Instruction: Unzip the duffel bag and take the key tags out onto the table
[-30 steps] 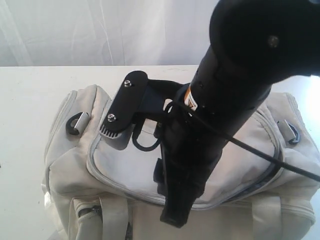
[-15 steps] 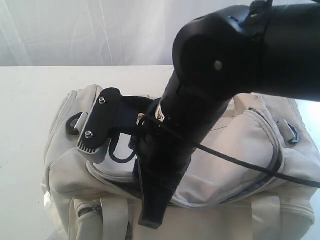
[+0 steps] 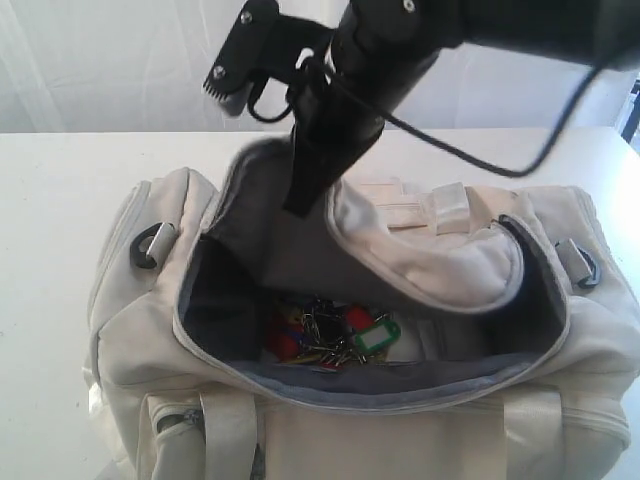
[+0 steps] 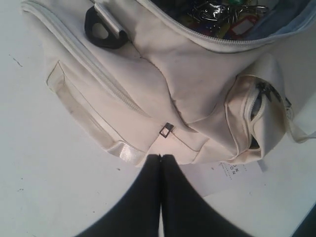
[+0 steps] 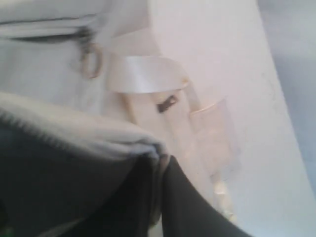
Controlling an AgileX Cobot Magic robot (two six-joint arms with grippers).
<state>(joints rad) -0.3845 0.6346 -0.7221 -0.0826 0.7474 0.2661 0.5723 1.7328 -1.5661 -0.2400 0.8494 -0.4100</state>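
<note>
The right tool point(image 3: 298, 200) is pinching the edge of the top flap point(image 3: 420, 250) of the duffel bag point(image 3: 150, 330) and holding it raised above the opening, while the key tags point(image 3: 335, 335) are lying in a tangled bunch inside the bag, near the middle of its floor. The left tool point(image 4: 161, 159), clenched on nothing, is hovering over the worktop point(image 4: 39, 173) just beside the bag's end pocket point(image 4: 256, 118). The thin grip on the fabric is looking like the weak spot: if the flap is slipping free, it is likely dropping back over the opening and covering the tags. A harder pull risks dragging the soft bag along instead, and the tags' metal rings point(image 3: 320, 315) may be snagging on the zipper point(image 4: 217, 42) on the way out.
</note>
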